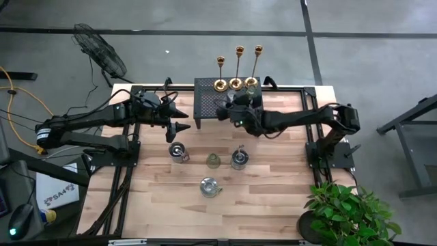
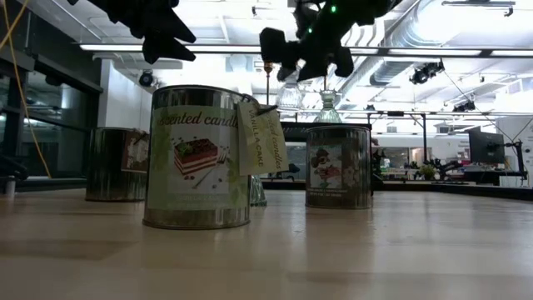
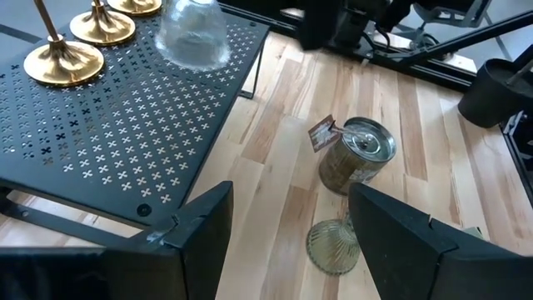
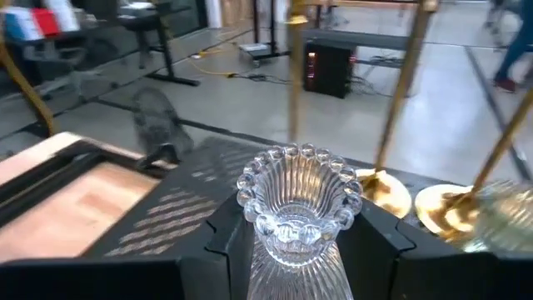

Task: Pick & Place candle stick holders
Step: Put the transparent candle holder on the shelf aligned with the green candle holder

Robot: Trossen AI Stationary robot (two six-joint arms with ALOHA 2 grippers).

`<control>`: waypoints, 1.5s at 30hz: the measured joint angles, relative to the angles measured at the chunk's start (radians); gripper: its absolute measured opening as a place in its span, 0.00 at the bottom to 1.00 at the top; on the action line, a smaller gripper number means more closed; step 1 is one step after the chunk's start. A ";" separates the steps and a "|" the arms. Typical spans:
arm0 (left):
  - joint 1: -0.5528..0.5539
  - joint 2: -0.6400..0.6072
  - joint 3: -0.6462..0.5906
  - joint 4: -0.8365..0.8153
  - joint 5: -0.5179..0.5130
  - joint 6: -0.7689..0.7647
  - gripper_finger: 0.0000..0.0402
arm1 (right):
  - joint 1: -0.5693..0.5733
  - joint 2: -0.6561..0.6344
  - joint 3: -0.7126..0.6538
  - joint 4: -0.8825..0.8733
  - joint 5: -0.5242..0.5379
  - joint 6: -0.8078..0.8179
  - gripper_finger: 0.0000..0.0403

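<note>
Three tall gold stick holders [image 1: 236, 83] stand on their round bases along the far edge of the black mesh stand [image 1: 208, 102]. A clear glass holder [image 3: 193, 33] stands on the stand beside them. My right gripper [image 1: 230, 113] is over the stand, shut on another clear ribbed glass holder [image 4: 300, 204]. My left gripper [image 1: 179, 121] is open and empty off the stand's left side, above the table. A third glass holder [image 1: 214, 160] stands on the table between the tins. My right gripper pinches the glass holder's lower body [image 4: 293, 250] between its two fingers [image 4: 223, 237], one on each side. The scalloped rim [image 4: 300, 171] stands above the fingers and the holder is upright. In the low view it hangs [image 2: 290, 96] a little above the stand's top.
Three candle tins stand on the wooden table [image 1: 273, 198]: one at the left [image 1: 177, 152], one at the right [image 1: 238, 159], one nearer the front [image 1: 209, 186]. A potted plant [image 1: 348, 212] is at the near right corner. A fan [image 1: 99, 51] stands beyond the table.
</note>
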 joint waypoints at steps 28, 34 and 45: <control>0.000 0.000 -0.001 -0.002 -0.001 0.000 0.58 | -0.118 0.048 0.000 -0.028 -0.042 0.122 0.32; 0.000 0.000 -0.001 -0.002 -0.001 0.000 0.58 | -0.129 0.048 0.000 -0.048 -0.043 0.122 0.32; 0.000 0.000 -0.001 -0.002 -0.001 0.000 0.58 | -0.130 0.048 0.000 -0.052 -0.051 0.120 0.33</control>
